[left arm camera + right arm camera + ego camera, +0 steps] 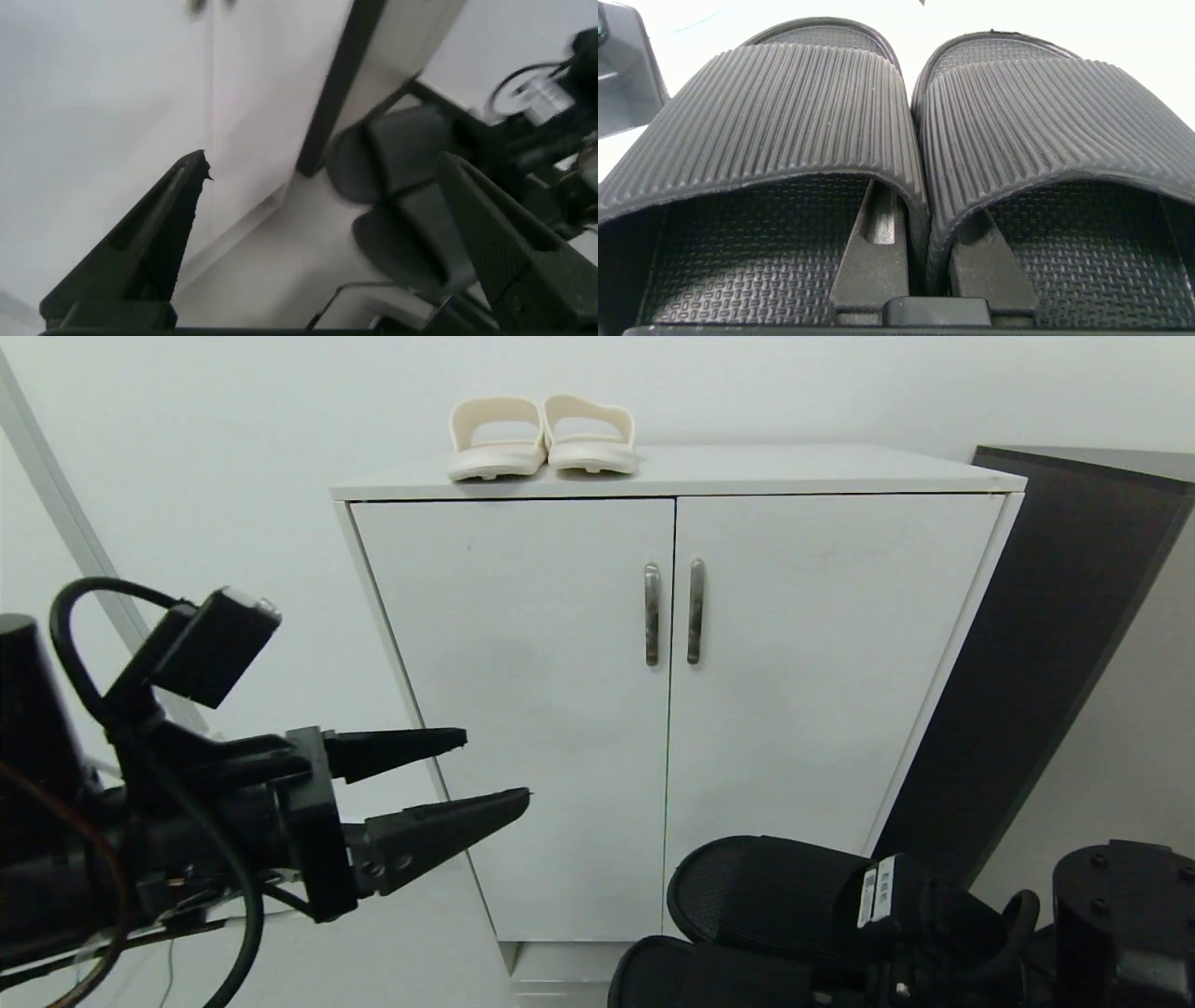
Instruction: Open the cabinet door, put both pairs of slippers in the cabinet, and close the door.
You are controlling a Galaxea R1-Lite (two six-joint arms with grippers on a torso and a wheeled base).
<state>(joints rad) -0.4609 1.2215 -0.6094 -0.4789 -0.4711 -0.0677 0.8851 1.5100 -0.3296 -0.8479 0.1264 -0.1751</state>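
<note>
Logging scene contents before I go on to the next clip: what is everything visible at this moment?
white two-door cabinet: 1, white, against the wall ahead, both doors shut
slim metal bar handles: 2, silver-grey, upright, side by side where the doors meet
cream slide slippers: 1 pair, cream, on the cabinet top, toward its left
black ribbed slide slippers: 1 pair, black, held low before the right door
dark upright panel: 1, dark grey, right of the cabinet
left gripper: 1, black, open, empty, before the cabinet's lower left
right gripper: 1, black, fingers under the straps, clamped on the black pair's adjoining sides
</note>
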